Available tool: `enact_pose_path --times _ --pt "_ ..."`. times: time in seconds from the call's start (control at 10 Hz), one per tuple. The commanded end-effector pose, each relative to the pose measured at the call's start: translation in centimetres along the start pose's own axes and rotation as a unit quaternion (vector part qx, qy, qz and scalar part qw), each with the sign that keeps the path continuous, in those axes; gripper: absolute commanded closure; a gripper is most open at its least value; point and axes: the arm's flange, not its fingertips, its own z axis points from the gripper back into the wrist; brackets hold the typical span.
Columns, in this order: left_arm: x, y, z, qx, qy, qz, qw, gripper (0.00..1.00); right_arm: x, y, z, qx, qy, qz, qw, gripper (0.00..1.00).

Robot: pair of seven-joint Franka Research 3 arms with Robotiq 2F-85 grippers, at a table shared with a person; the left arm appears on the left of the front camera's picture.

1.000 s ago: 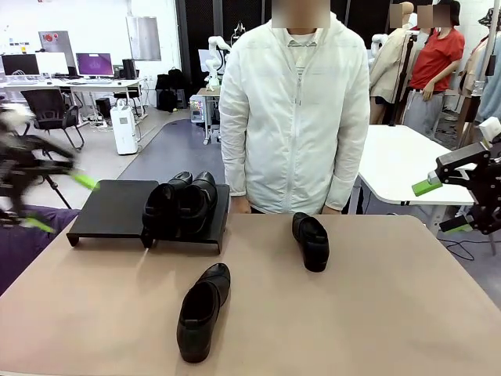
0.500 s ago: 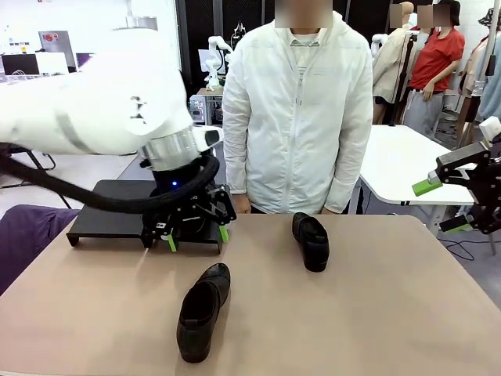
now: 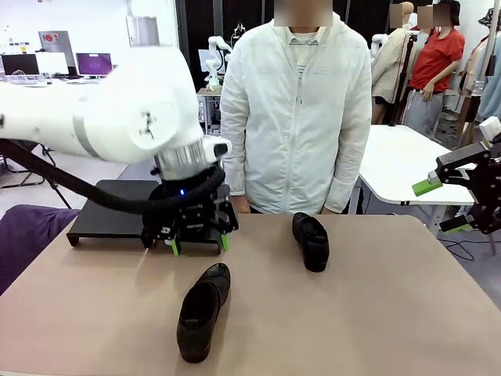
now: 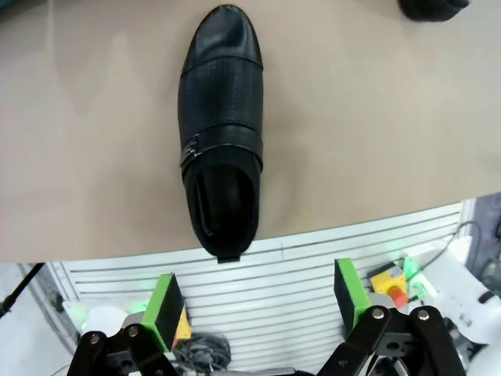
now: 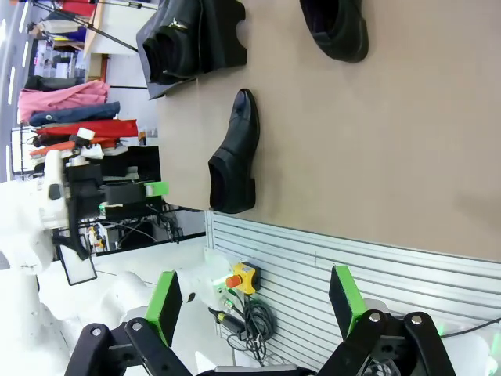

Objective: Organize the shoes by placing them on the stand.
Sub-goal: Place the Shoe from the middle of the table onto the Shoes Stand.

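Left end effector (image 3: 199,244), jaws apart, hangs over the worktop (image 3: 391,313); near shoe (image 3: 202,310) lies at its 6 o'clock, far shoe (image 3: 311,240) at 3 o'clock, stand (image 3: 109,207) at 10 o'clock. Right end effector (image 3: 441,207) apart too

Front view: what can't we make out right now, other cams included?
- Shoes on the stand: the left arm covers them in front view; in right wrist view the top edge cuts them and they merge into one dark mass. Count unclear.
- Second shoe: left wrist view, cut by the top edge to a sliver.
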Motion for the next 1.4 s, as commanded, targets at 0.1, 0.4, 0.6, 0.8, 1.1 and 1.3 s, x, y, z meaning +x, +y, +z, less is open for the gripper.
enact_pose_path --times 0.1,0.4,0.6,0.8,1.1,1.3 --pt "-0.5 -1.1 -6.9 0.016 -0.011 0.019 1.000 0.00 0.3 -0.1 0.1 0.010 0.001 0.012 1.000 0.00" --pt "-2.3 -2.4 -11.4 0.023 -0.003 0.016 1.000 0.00 0.3 -0.1 0.1 0.010 0.001 0.012 1.000 0.00" --pt "-2.6 -2.6 -13.5 0.017 0.009 0.011 1.000 0.00 0.3 -0.1 0.1 0.010 0.001 0.012 1.000 0.00" --pt "-2.1 -2.3 -15.4 0.016 0.002 0.022 1.000 0.00 0.3 -0.1 0.1 0.010 0.001 0.012 1.000 0.00" --pt "-1.6 -1.8 -16.0 0.014 0.002 0.020 1.000 0.00 0.3 -0.1 0.1 0.010 0.001 0.012 1.000 0.00" --pt "-1.2 -1.6 -16.0 0.016 -0.001 0.024 1.000 1.00 0.3 -0.1 0.1 0.010 0.001 0.012 1.000 0.00"
